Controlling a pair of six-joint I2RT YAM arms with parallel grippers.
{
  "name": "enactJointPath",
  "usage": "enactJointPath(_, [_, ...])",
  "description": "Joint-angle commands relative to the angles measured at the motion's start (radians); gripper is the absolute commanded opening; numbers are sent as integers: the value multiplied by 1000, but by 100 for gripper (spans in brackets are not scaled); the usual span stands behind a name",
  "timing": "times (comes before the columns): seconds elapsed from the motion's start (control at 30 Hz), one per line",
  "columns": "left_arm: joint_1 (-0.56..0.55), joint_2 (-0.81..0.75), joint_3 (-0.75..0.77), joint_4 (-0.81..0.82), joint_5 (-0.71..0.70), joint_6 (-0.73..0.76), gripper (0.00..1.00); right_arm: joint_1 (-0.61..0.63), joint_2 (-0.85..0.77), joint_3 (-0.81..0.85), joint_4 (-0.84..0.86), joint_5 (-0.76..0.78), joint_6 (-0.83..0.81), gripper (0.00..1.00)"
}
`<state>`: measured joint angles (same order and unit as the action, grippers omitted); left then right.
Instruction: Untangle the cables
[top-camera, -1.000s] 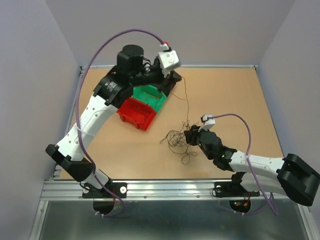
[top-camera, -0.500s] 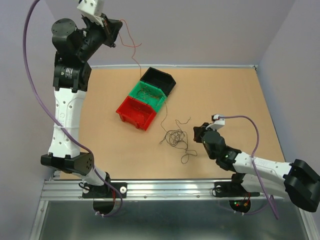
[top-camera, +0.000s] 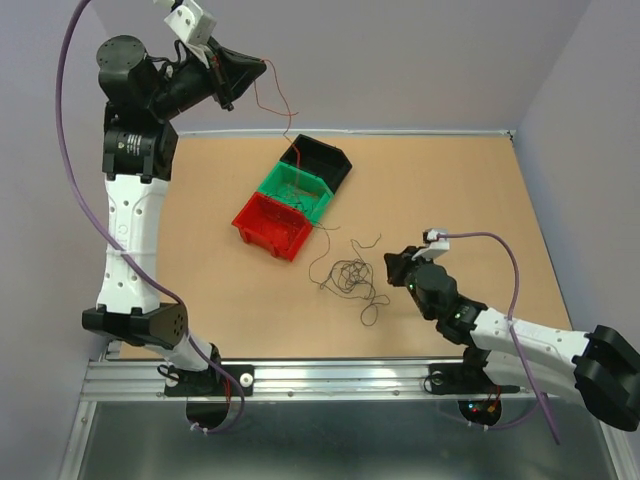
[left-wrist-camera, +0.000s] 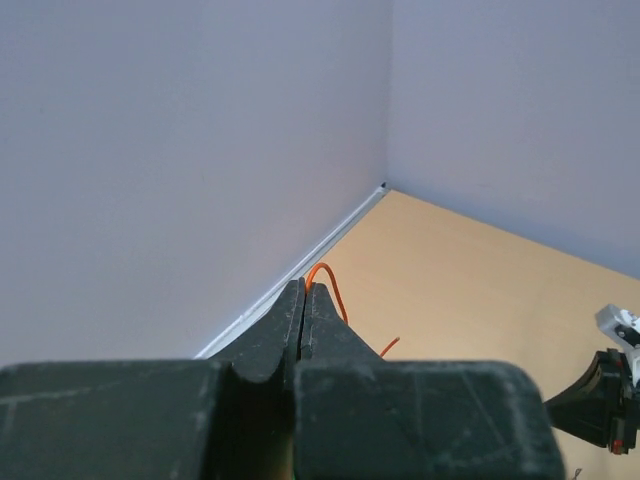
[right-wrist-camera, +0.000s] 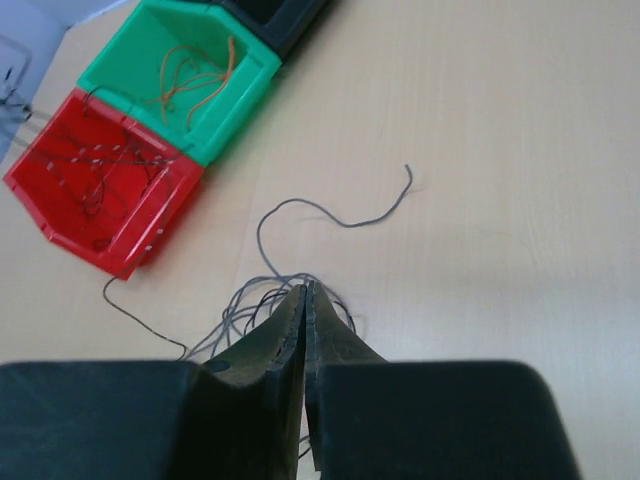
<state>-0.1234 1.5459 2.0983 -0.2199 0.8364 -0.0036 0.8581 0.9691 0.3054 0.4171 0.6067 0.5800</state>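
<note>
Cables (top-camera: 348, 275) tangle just ahead of the right gripper (top-camera: 391, 268), fingers pressed together. Left gripper (left-wrist-camera: 303, 292) pinches a red wire (left-wrist-camera: 321, 266).

White-black arms (top-camera: 135, 215), lilac cables (top-camera: 480, 235) — dark fingers (left-wrist-camera: 268, 335)

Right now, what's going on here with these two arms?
The left gripper, raised high at the back left, is shut on one thin red wire that hangs below it. The right gripper is shut, low at the loose tangle of dark wires; whether it pins a strand is unclear. Some wires already lie in the red plastic bin and the green plastic bin.
</note>
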Motion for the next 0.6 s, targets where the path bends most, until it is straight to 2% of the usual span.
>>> enactJointPath(0.0, [-4,-90,19,83,99,-30,0,-4,-7,-43,199,-224,-124,14])
enactJointPath(0.2, [-60,-161,-30,151,135,-120,0,-4,10,-32,271,-427,-226,38])
enactJointPath(0.23, [-77,-177,-38,158,135,-125,0,-2,5,-38,285,-465,-258,57])
enactJointPath(0.27, [-93,-184,-58,162,133,-128,0,-2,-15,-46,305,-505,-272,69])
enactJointPath(0.3, [-129,-191,-70,162,129,-136,0,-4,-27,-54,345,-571,-282,89])
enactJointPath(0.37, [-174,-217,-116,166,101,-138,0,-2,-78,-89,380,-597,-293,97])
enactJointPath(0.57, [-382,-277,-217,171,-13,-114,0,-2,-164,-131,404,-634,-307,100])
